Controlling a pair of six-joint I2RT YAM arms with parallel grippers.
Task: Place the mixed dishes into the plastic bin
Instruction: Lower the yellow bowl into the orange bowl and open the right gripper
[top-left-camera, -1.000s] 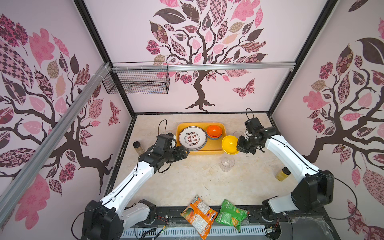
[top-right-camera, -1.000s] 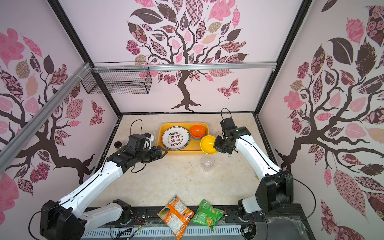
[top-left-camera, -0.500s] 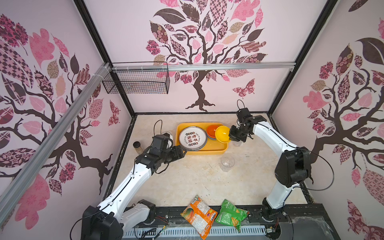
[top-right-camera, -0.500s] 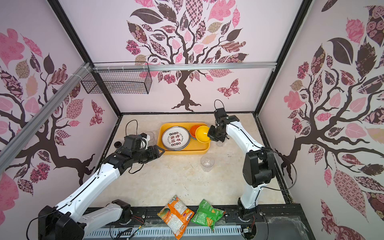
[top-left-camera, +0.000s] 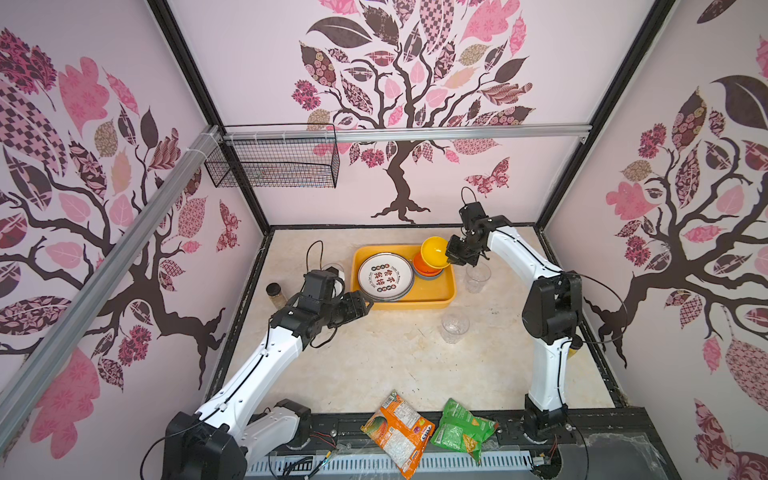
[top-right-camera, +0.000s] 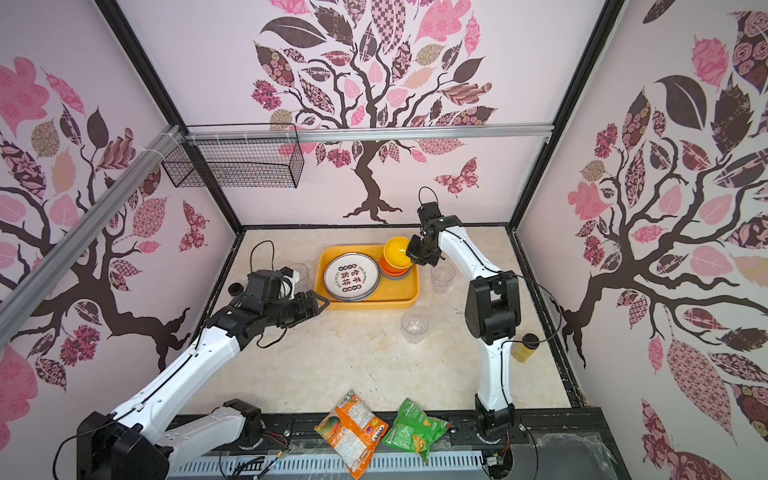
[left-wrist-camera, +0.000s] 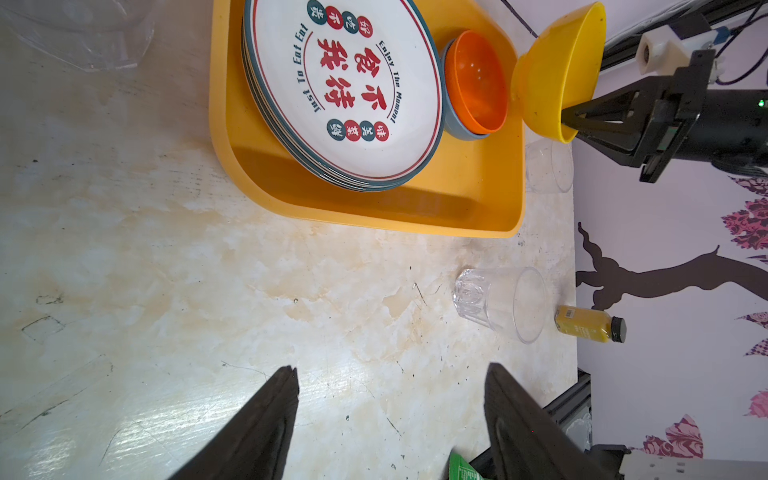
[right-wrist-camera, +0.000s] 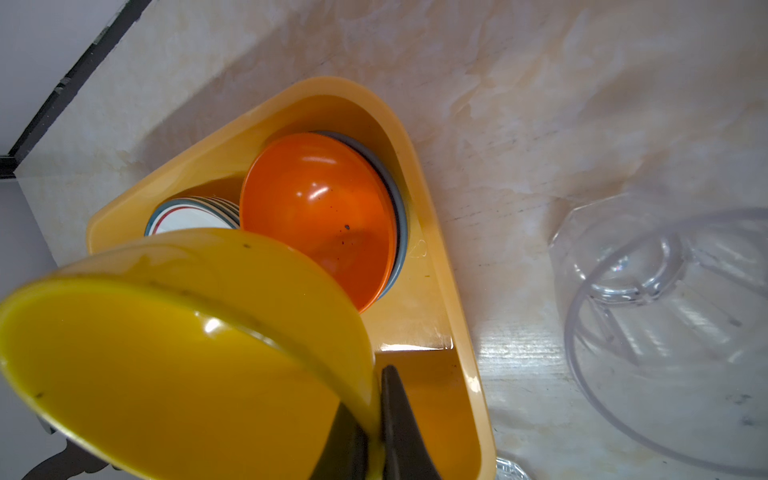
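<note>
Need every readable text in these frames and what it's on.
"Enjoy The Moment": on the top plate, in the left wrist view.
"Just To Eat Eat": same plate, opposite arc.
"食不我待": large red characters at the plate's centre, apparently.
Round badges on the plate: too small to read.
Orange snack bag, green snack bag, yellow bottle: print unreadable.

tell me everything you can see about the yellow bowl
The yellow bowl is small, round, glossy plastic by its look, plain yellow with a few dark specks and nothing inside. The right gripper is shut on its rim, one finger inside, one outside, holding it tilted on edge in the air over the far right corner of the plastic bin, just above the orange bowl. Whether it touches that bowl cannot be told.
</note>
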